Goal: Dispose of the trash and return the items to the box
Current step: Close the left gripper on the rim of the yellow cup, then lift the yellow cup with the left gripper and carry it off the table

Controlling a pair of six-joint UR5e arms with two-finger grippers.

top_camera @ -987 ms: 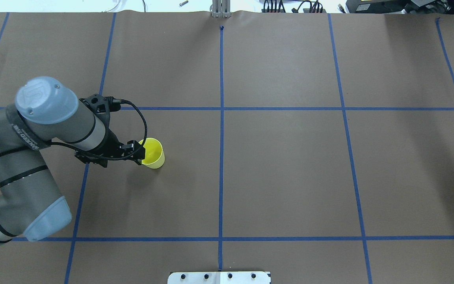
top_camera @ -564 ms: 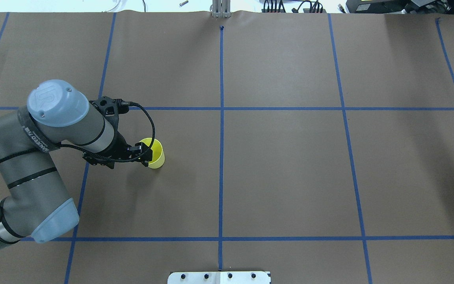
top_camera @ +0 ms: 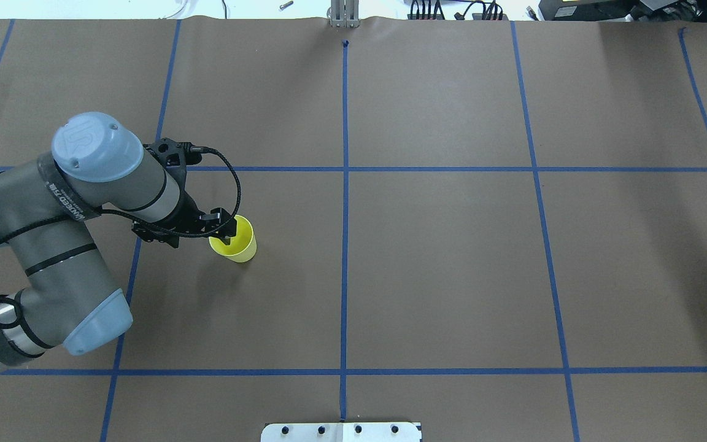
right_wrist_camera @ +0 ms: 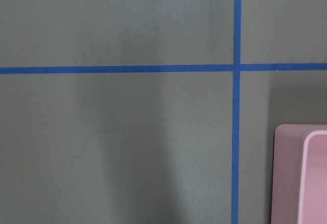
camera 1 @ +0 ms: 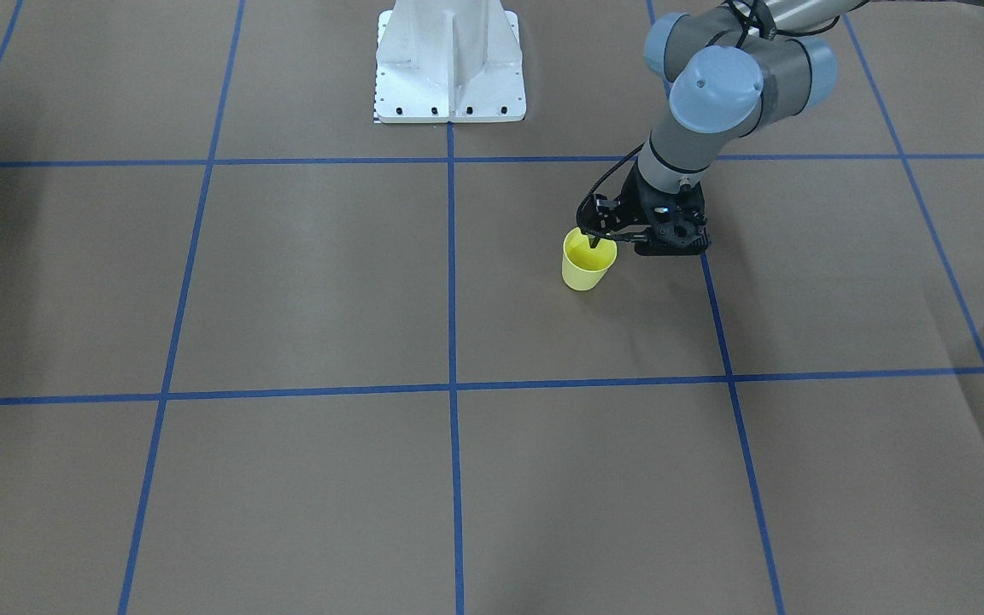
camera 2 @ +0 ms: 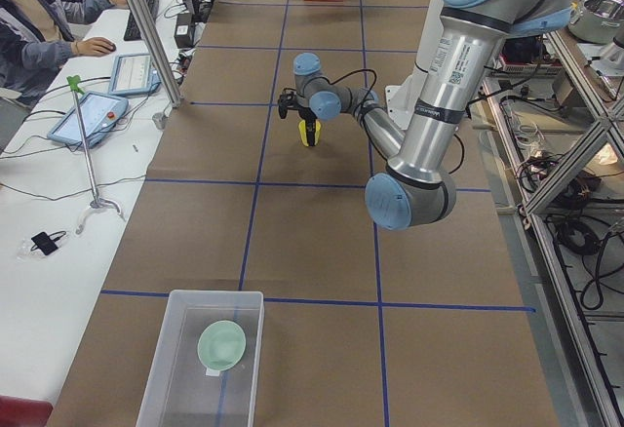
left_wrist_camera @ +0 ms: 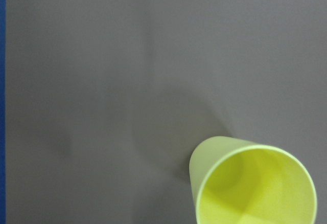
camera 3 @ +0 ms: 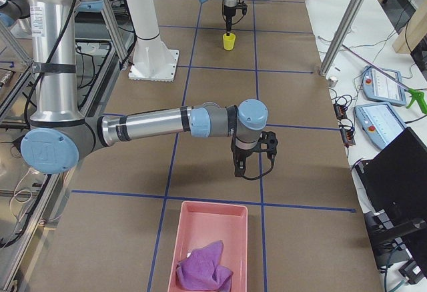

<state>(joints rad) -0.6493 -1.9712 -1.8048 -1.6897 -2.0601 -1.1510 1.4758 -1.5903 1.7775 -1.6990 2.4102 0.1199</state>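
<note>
One finger [camera 1: 594, 240] of the left gripper [top_camera: 224, 230] dips inside the yellow cup [top_camera: 240, 245], its partner seemingly outside the wall. That's a rim pinch lined up, but clamped or slack, I cannot tell. Cup's upright, left of centre in the overhead view. My guess: it's headed for the clear box [camera 2: 216, 295], lower left of the left-side view, with the green bowl [camera 2: 221, 345] inside. The right gripper [camera 3: 248, 165] hangs mid-frame in the right-side view, near the pink tray [camera 3: 212, 220], empty, whether open or closed unreadable.

The scene is evenly lit from above; a soft shadow is cast beside the yellow cup [left_wrist_camera: 255, 193] (wrist views look softer).
</note>
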